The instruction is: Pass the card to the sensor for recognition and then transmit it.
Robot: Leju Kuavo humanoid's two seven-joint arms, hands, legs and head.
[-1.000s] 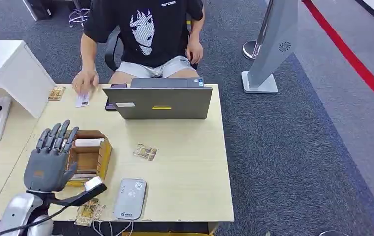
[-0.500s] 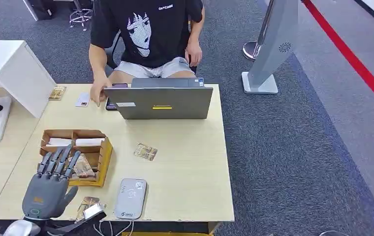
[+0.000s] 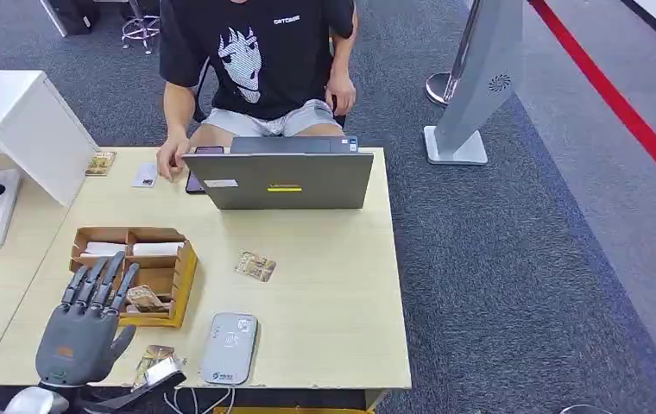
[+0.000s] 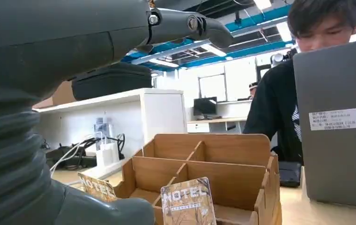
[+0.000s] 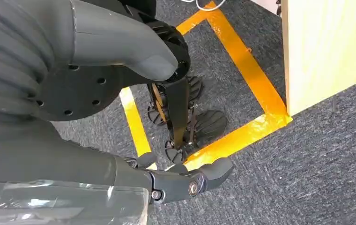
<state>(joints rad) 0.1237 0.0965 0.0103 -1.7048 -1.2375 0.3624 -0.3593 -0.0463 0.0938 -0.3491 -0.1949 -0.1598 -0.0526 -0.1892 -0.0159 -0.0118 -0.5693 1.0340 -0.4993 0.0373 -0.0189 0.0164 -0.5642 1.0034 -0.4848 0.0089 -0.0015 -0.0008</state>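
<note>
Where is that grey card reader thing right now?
In the head view, the grey sensor lies at the table's near edge, right of the wooden box and the left hand.

Head view high over desk [image 3: 324, 259], left wrist low beside shared wooden box [image 4: 204, 164], right wrist facing floor.

Pale wooden table [image 3: 333, 302] with laptop [image 3: 281, 177], sensor [image 3: 228, 348], organiser box [image 3: 148, 272] (cards inside).

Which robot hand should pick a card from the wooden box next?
Left. The left robot hand hovers open at the wooden box, beside an upright hotel card. The right robot hand hangs beside the table, over the carpet.
</note>
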